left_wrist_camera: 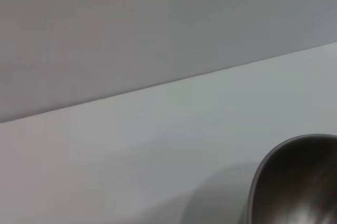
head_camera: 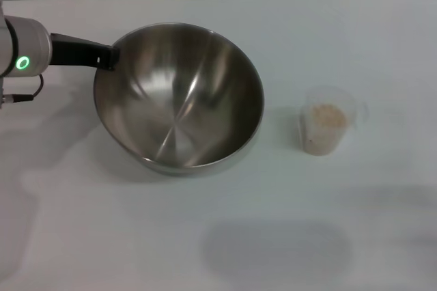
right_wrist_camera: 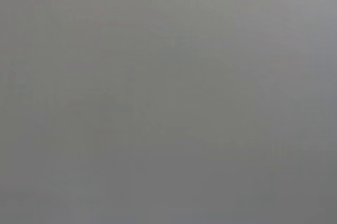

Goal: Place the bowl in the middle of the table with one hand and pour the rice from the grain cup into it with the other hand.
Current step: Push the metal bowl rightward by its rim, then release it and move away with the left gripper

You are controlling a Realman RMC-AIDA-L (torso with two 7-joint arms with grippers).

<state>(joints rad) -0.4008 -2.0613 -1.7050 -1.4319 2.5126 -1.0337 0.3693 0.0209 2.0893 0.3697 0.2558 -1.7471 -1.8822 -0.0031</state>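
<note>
On the white surface (head_camera: 205,236), which fills nearly the whole head view, the bowl (head_camera: 179,96) sits a little left of centre, tipped so that its shiny brushed inside faces forward and its far rim stands higher than the near one. The left claw (head_camera: 108,57) reaches in from the left edge, a black finger running from the silver-white wrist to the bowl's upper-left rim and closed on that rim. A green ring light glows on the wrist, and a thin cable hangs just below it.

To the right of the bowl, apart from it, the grain cup (head_camera: 326,126) stands upright on the surface, its clear frosted wall showing the rice (head_camera: 326,116) as a pale beige heap inside. Nothing touches the cup.

Soft grey shadows lie across the surface: one under the bowl, a broad one at the near left, and a fainter blurred patch toward the near middle and right. Along the far edge of the surface a plain grey wall rises as a narrow band.

The left wrist view shows the same grey wall meeting the surface (left_wrist_camera: 131,155) along a slanted line, with a dark curved part of the bowl (left_wrist_camera: 295,182) at one corner. The right wrist view is uniform grey, and the right claw does not appear anywhere.
</note>
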